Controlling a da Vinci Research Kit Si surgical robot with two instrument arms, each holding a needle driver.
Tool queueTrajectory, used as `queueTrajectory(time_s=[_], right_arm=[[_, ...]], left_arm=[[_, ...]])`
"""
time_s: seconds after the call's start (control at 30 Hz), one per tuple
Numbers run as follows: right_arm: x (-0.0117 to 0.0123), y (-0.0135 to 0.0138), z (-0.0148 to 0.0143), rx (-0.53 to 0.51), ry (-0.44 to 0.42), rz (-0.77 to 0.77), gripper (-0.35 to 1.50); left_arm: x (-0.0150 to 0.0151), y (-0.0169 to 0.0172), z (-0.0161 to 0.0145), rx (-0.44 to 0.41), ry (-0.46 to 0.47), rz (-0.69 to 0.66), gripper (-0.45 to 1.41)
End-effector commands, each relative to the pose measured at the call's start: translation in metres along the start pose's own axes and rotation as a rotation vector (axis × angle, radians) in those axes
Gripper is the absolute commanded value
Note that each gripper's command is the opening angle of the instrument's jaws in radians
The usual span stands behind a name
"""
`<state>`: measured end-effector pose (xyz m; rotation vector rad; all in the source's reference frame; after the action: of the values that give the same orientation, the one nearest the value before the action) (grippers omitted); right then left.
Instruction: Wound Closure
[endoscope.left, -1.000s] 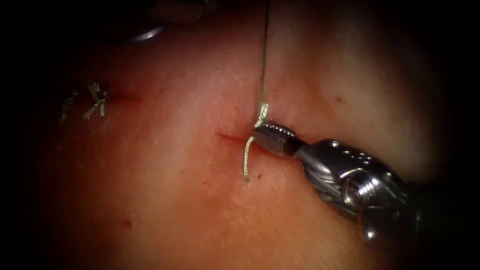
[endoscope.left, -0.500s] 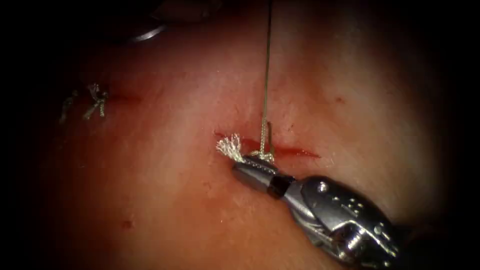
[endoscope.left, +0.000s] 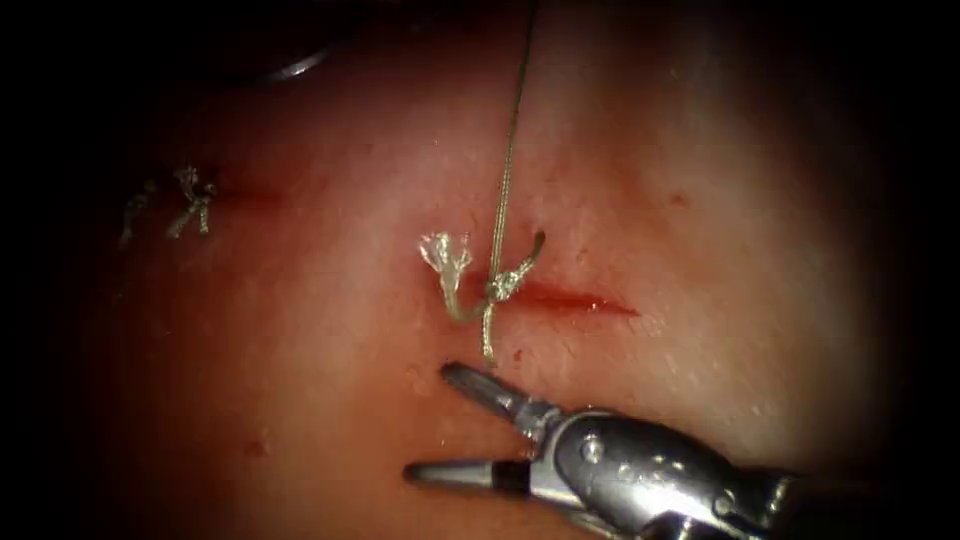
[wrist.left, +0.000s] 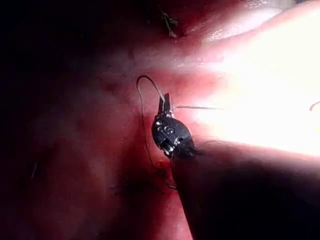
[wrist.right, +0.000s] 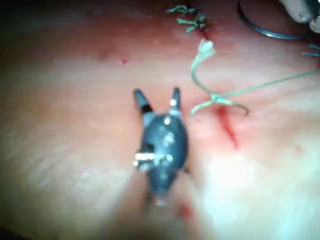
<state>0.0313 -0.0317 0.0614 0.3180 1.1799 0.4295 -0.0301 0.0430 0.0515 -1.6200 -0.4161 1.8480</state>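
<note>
- The right tool (endoscope.left: 455, 420) has let go of the thread: half a second ago its fingers were clamped on the strand right at the knot, and now they stand wide apart and empty, lying near of the cut, clear of every strand.
- The right wrist view shows the same tool (wrist.right: 156, 100) with its two fingers (wrist.right: 141, 101) spread and nothing between them.
- The knot (endoscope.left: 503, 285) sits on the cut (endoscope.left: 570, 298) at its left end. From it a frayed cut end (endoscope.left: 445, 255) curls off to the left, a short leg of the stitch runs into the skin on the near side, and the other leg runs up to the right into the skin beyond the cut.
- The long thread (endoscope.left: 510, 140) runs from the knot to the far edge of the scene.
- In the left wrist view the left tool (wrist.left: 166, 106) has its fingers closed on the thread (wrist.left: 195, 107), which runs off sideways from them; a loose loop (wrist.left: 145, 85) curves away behind it.
- The needle (endoscope.left: 295, 70) lies far and left on the tissue (endoscope.left: 330, 400), out of the tissue and held by neither tool.
- An older stitch (endoscope.left: 190, 200) with its cut ends sits far left.
- Judgement: with the release, the knot appears laid down on the cut and the red slit to its right is not yet closed.
</note>
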Motion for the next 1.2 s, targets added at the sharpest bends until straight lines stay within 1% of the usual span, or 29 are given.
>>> queueTrajectory(time_s=[0.03,0.13,0.2,0.23,0.27,0.37,0.4,0.43,0.47,0.5,0.53,0.57,0.6,0.7,0.77,0.87,0.9,0.93,1.0,1.1,1.2], right_arm=[[0.0000,-0.0014,-0.0001,0.037,0.005,-0.009,1.46],[0.0000,-0.0020,-0.0006,0.049,0.021,-0.014,1.48],[-0.0001,-0.0019,-0.0010,0.050,0.042,-0.015,1.48],[-0.0002,-0.0019,-0.0012,0.050,0.051,-0.022,1.48],[-0.0003,-0.0018,-0.0014,0.053,0.060,-0.022,1.48],[-0.0007,-0.0014,-0.0019,0.057,0.069,-0.018,1.48],[-0.0009,-0.0013,-0.0020,0.055,0.068,-0.019,1.48],[-0.0010,-0.0010,-0.0022,0.053,0.071,-0.019,1.48],[-0.0012,-0.0009,-0.0023,0.051,0.073,-0.013,1.48],[-0.0013,-0.0007,-0.0025,0.051,0.073,-0.014,1.48],[-0.0015,-0.0004,-0.0026,0.053,0.073,-0.009,1.48],[-0.0019,0.0001,-0.0030,0.053,0.075,-0.010,1.48],[-0.0021,0.0005,-0.0033,0.049,0.078,-0.010,1.46],[-0.0024,0.0015,-0.0042,0.005,0.072,-0.004,1.45],[-0.0023,0.0023,-0.0047,-0.024,0.069,0.003,1.45],[-0.0019,0.0036,-0.0057,-0.059,0.064,0.016,1.46],[-0.0017,0.0039,-0.0060,-0.066,0.062,0.020,1.46],[-0.0013,0.0044,-0.0068,-0.077,0.060,0.028,1.46],[-0.0009,0.0048,-0.0075,-0.076,0.060,0.034,1.43],[-0.0004,0.0052,-0.0080,-0.079,0.059,0.040,1.40],[-0.0005,0.0052,-0.0078,-0.080,0.059,0.046,1.40]], left_arm=[[0.0006,-0.0005,0.0005,0.002,0.011,0.015,-0.45],[0.0009,-0.0001,0.0002,0.000,0.014,0.010,-0.45],[0.0009,0.0001,0.0000,0.018,0.013,0.010,-0.45],[0.0009,0.0001,-0.0001,0.026,0.013,0.009,-0.22],[0.0010,0.0001,-0.0003,0.033,0.013,0.002,0.07],[0.0015,-0.0001,-0.0011,0.046,0.013,-0.027,0.32],[0.0021,-0.0003,-0.0016,0.060,0.013,-0.044,0.31],[0.0026,-0.0005,-0.0020,0.073,0.016,-0.050,0.41],[0.0032,-0.0006,-0.0025,0.081,0.021,-0.056,0.59],[0.0039,-0.0007,-0.0032,0.083,0.026,-0.065,0.72],[0.0045,-0.0007,-0.0038,0.082,0.031,-0.071,0.79],[0.0056,-0.0004,-0.0053,0.078,0.040,-0.087,0.89],[0.0060,-0.0001,-0.0060,0.076,0.044,-0.094,0.96],[0.0067,0.0017,-0.0081,0.065,0.038,-0.109,1.04],[0.0065,0.0034,-0.0093,0.062,0.035,-0.113,1.06],[0.0051,0.0073,-0.0113,0.027,0.030,-0.110,1.06],[0.0045,0.0090,-0.0121,0.012,0.031,-0.108,1.06],[0.0036,0.0117,-0.0134,-0.007,0.023,-0.104,1.06],[0.0025,0.0148,-0.0149,-0.032,0.017,-0.098,1.06],[0.0010,0.0190,-0.0169,-0.066,0.002,-0.088,0.99],[-0.0002,0.0224,-0.0181,-0.095,-0.003,-0.079,0.96]])
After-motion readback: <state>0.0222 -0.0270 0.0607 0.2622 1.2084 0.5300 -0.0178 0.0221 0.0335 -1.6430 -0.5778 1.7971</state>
